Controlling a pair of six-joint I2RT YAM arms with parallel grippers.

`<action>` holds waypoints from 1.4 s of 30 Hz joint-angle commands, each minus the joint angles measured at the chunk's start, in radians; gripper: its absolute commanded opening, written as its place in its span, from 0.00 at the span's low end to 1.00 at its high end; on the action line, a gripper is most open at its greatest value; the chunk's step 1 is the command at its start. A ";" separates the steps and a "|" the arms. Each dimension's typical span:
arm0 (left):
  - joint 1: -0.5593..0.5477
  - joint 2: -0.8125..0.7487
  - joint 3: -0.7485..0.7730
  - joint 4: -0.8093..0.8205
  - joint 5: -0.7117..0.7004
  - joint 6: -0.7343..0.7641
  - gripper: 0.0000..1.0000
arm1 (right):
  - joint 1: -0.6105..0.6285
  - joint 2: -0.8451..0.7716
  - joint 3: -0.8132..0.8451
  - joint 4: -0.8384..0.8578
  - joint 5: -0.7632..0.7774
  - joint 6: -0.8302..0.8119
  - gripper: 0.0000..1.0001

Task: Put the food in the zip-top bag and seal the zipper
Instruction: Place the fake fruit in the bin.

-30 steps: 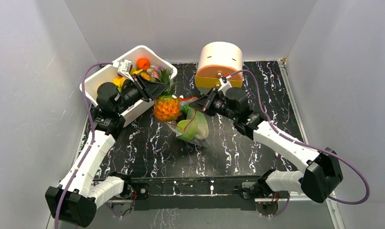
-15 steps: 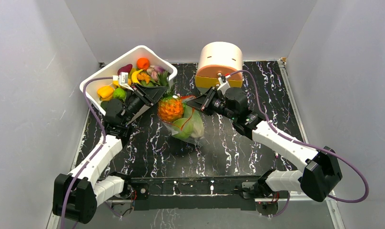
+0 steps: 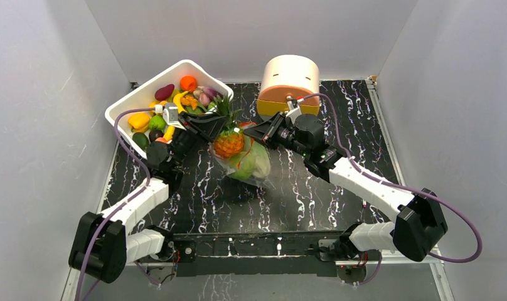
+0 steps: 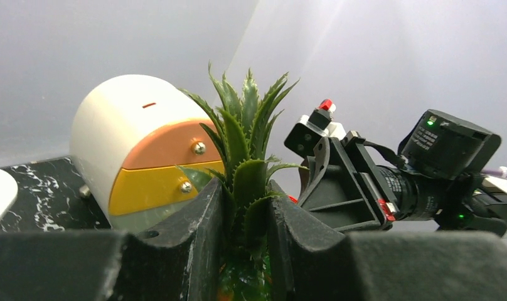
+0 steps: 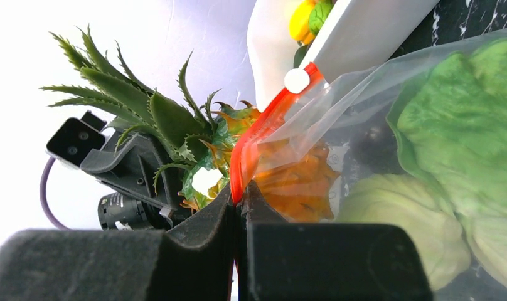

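Above the black marbled table (image 3: 339,194), the left tool (image 4: 245,216) clenches the toy pineapple (image 3: 228,144) by its crown, seemingly to drop it into the zip-top bag (image 3: 254,164), whose zipper (image 5: 257,141) the right tool (image 5: 240,207) pinches aloft.

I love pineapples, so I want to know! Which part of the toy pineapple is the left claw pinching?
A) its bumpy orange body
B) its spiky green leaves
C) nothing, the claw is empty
B: in the left wrist view, the left claw is squeezed around the pineapple at the base of its green leaf tuft.
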 commanded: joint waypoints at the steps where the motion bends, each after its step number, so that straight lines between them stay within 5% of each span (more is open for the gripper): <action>1: -0.020 0.059 0.053 0.162 -0.038 0.109 0.14 | 0.010 0.003 0.072 0.118 -0.010 0.037 0.00; 16: -0.078 -0.041 -0.045 -0.037 -0.082 0.134 0.15 | 0.008 0.001 0.053 0.027 0.029 -0.040 0.00; 26: -0.077 -0.197 0.318 -0.685 -0.102 0.246 0.17 | 0.008 -0.033 0.055 -0.130 0.105 -0.188 0.00; 33: -0.077 -0.125 0.549 -1.118 -0.350 0.473 0.16 | 0.008 -0.060 0.064 -0.190 0.130 -0.259 0.00; 42: -0.013 0.086 0.736 -1.284 -0.666 0.760 0.17 | 0.008 -0.121 0.052 -0.233 0.140 -0.304 0.00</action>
